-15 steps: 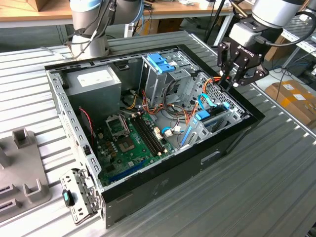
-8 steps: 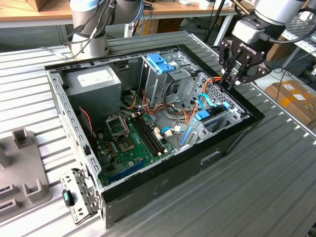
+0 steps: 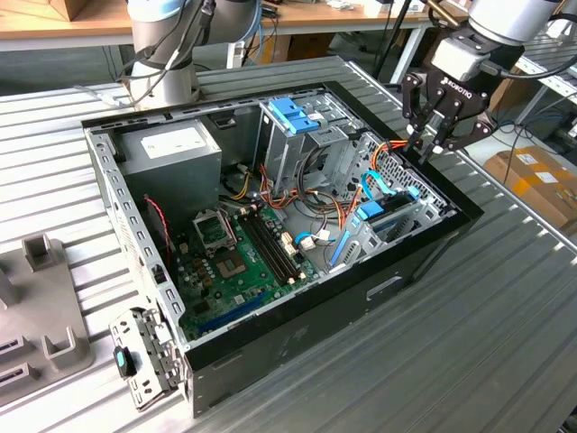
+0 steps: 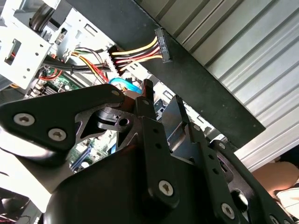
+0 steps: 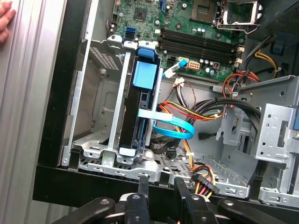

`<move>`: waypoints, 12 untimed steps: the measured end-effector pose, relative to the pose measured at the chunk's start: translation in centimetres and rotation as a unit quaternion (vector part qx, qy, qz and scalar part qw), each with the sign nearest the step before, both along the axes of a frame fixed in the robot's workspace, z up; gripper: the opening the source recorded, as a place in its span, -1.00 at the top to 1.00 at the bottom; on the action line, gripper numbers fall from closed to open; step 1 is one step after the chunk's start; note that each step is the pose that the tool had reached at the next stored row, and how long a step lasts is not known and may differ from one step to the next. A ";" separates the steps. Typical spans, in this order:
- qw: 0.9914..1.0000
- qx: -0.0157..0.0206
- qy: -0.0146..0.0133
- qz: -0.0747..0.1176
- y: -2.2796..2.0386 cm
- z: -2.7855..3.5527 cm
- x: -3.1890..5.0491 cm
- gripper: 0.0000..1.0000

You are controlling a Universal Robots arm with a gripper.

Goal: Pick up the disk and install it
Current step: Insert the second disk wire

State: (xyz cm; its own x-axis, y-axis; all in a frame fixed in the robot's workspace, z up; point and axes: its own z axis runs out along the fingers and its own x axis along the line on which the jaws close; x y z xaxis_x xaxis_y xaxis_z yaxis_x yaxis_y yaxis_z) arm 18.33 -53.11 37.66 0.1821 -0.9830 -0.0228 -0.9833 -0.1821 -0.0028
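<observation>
We see bright, even light across the ribbed surface (image 3: pixel 505 298); the open computer case (image 3: pixel 297 356) holds soft shadows inside; glare whitens one corner in the second wrist view.

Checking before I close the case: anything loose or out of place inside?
One thing: a black power connector on yellow, red and black wires lies loose and unplugged by the case wall, near the claw. The disk sits on edge in its bay.
</observation>
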 end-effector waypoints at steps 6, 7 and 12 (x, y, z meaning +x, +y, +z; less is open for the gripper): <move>1.000 -0.001 0.000 0.000 0.04 0.00 0.01 0.29; 1.000 -0.001 0.000 0.000 0.06 0.00 0.01 0.29; 1.000 -0.002 0.000 0.000 0.13 0.00 0.01 0.29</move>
